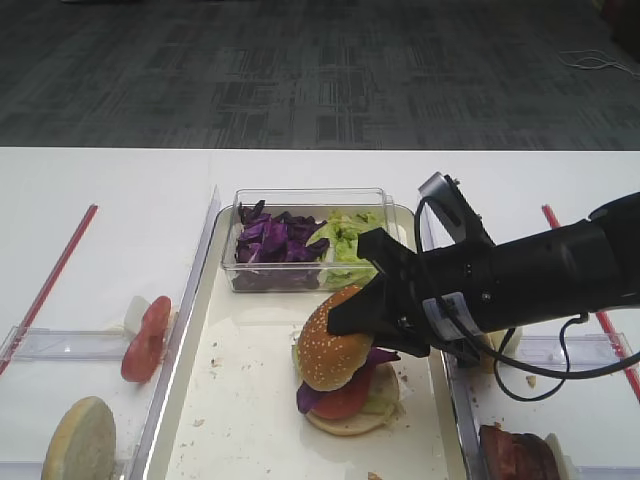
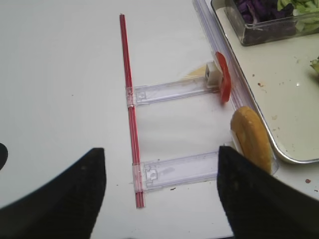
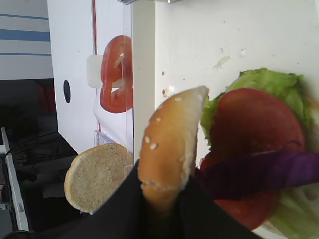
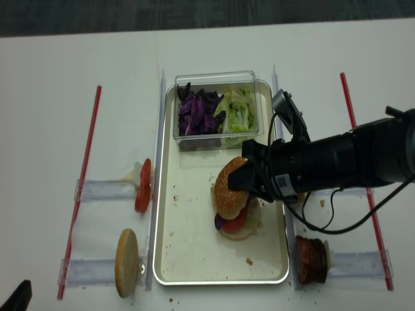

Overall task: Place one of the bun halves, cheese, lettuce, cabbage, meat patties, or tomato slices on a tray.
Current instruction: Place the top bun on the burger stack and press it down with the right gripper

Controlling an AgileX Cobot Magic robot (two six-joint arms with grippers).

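The right claw (image 1: 372,318) is closed on the edge of the bun top (image 1: 334,339), holding it tilted, seeded dome outward, just above the stack on the tray (image 1: 250,420); the tilt follows from the edge grip, and the position suggests the bun top is about to cap the stack. The stack holds, from the bottom, a pale bun base, lettuce (image 3: 271,84), two tomato slices (image 3: 259,134) and a purple cabbage strip (image 3: 259,172). One stack is counted, and one bun top. The left claw (image 2: 159,199) shows only as two dark fingers standing wide apart, holding nothing, over the bench (image 1: 100,190). On clear racks left of the tray stand one spare bun half (image 4: 127,262) and, farther back, one tomato slice (image 4: 142,186), both upright on edge, presumably for easy pickup. Right of the tray sits a patty stack (image 4: 312,259); its count cannot be told. At the far end of the tray, one clear tub (image 1: 305,245) keeps cabbage and lettuce side by side.
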